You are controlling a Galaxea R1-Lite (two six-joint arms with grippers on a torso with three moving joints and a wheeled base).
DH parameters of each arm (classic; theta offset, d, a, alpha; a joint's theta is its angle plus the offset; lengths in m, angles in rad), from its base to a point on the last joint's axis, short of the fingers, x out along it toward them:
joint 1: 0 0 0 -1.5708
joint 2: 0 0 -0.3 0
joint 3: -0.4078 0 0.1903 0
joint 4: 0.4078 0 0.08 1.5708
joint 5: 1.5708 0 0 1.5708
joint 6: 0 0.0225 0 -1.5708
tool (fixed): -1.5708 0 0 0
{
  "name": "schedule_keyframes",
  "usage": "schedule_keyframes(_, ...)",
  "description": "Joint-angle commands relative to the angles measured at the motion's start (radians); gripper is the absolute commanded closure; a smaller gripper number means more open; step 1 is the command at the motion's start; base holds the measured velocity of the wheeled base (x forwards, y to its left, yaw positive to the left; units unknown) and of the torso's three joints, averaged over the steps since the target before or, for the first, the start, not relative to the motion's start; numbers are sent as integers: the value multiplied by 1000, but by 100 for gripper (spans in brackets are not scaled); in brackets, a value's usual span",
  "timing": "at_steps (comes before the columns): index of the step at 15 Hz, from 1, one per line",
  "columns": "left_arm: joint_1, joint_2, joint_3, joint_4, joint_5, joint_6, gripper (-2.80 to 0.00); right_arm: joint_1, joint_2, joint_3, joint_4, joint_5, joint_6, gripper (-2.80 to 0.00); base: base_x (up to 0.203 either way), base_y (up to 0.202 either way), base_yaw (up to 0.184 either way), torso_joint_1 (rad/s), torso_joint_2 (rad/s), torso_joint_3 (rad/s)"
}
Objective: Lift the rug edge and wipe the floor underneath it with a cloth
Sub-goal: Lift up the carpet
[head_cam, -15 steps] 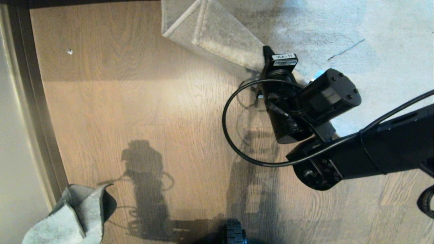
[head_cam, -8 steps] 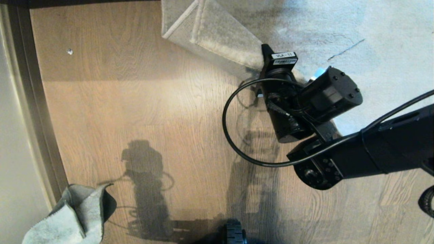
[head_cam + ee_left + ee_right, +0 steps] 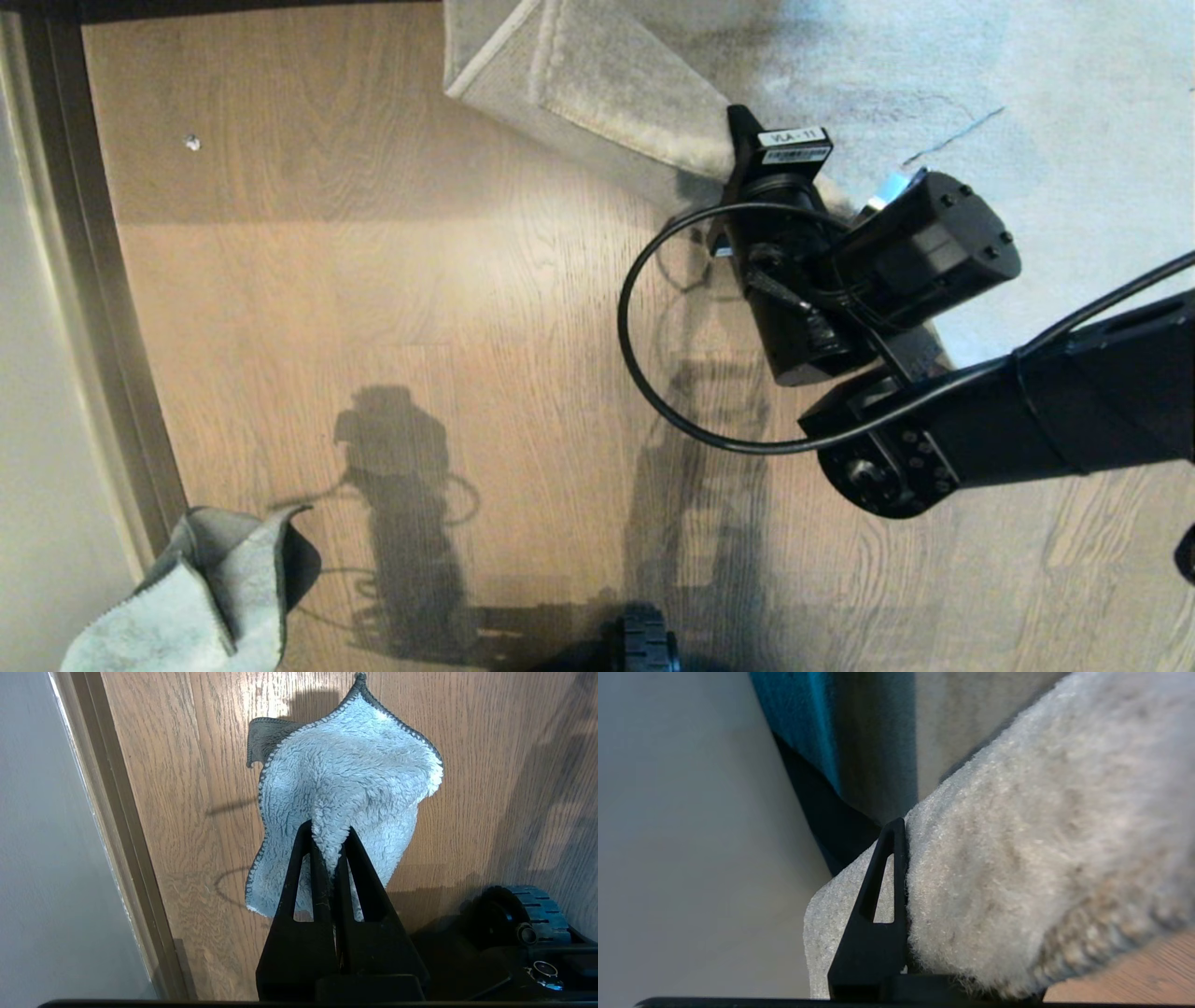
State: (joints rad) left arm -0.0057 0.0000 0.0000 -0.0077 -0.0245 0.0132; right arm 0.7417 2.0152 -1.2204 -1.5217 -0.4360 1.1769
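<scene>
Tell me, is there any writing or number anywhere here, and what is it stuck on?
"VLA - 11": on the white sticker on top of the right gripper's black wrist camera housing, beside the lifted rug edge.
The barcode and tiny print just below it: too small to read.
Nothing readable on the cloth, the floor or elsewhere.

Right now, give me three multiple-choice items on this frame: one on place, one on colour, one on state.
1. Where is the cloth?
A. flat on the rug
B. hanging from the left hand
C. under the rug edge

2. What colour is the floor?
A. light brown wood grain
B. white tile
C. black

3. What state is the rug edge in?
A. flat on the floor
B. rolled into a tube
C. lifted and folded back in the right hand

Key: 1 B, left wrist view shows the fingers shut on it; 2 A, planks in head view; 3 C, pile pinched in right wrist view.
</scene>
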Motion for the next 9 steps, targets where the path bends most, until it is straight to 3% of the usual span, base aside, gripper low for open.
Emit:
schedule_keyframes(1,0,0,0,0,0,1,0,1,-18,-1,-48,3,4,0,0,0,0,0,0,0)
schedule_keyframes(4,0,0,0,0,0,1,0,-1,-35,5,-48,1,12,0,0,0,0,0,0,0)
schedule_keyframes(9,0,0,0,0,0,1,0,-1,-59,15,-48,-9,103,0,0,0,0,0,0,0)
